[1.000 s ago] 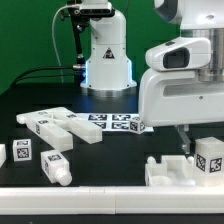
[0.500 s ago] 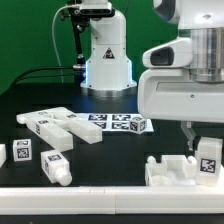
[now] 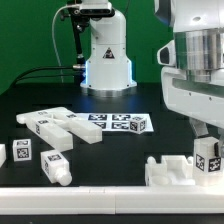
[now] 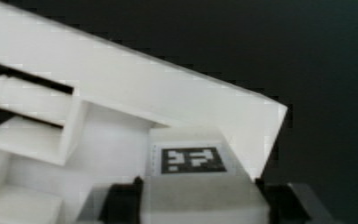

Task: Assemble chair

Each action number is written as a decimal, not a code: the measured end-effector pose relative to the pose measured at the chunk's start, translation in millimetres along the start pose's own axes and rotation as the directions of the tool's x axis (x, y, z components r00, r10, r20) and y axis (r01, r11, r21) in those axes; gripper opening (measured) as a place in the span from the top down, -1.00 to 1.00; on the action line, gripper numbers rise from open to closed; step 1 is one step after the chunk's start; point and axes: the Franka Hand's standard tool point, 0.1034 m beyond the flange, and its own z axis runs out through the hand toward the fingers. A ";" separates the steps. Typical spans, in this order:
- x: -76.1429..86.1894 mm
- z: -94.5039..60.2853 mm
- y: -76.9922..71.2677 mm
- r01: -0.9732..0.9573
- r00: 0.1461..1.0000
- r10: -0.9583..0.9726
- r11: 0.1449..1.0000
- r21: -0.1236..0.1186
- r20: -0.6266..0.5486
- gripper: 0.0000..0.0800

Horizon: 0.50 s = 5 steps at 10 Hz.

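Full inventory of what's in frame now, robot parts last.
long chair pieces: overlapping cluster, count unclear, white, exterior view's left
small chair pieces: three, white, exterior view's front left, one cut off by frame
blocky chair part: one, white, exterior view's front right
tagged block: one, white, exterior view's far right, between the fingers
marker board: one, white, black tags, mid-table
table: one, black
arms: two, white, one at back, one at right
gripper: one, dark fingers, shut on the tagged block

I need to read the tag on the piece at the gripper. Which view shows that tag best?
The wrist view: the tag faces the camera, large and central, between the fingers of the gripper. The exterior view shows the piece only small, near that view's right edge below the arm, with the tag tiny and angled.
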 end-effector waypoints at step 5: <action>3.1 0.1 -3.2 -0.530 0.848 0.528 0.847 0.041 0.051 0.28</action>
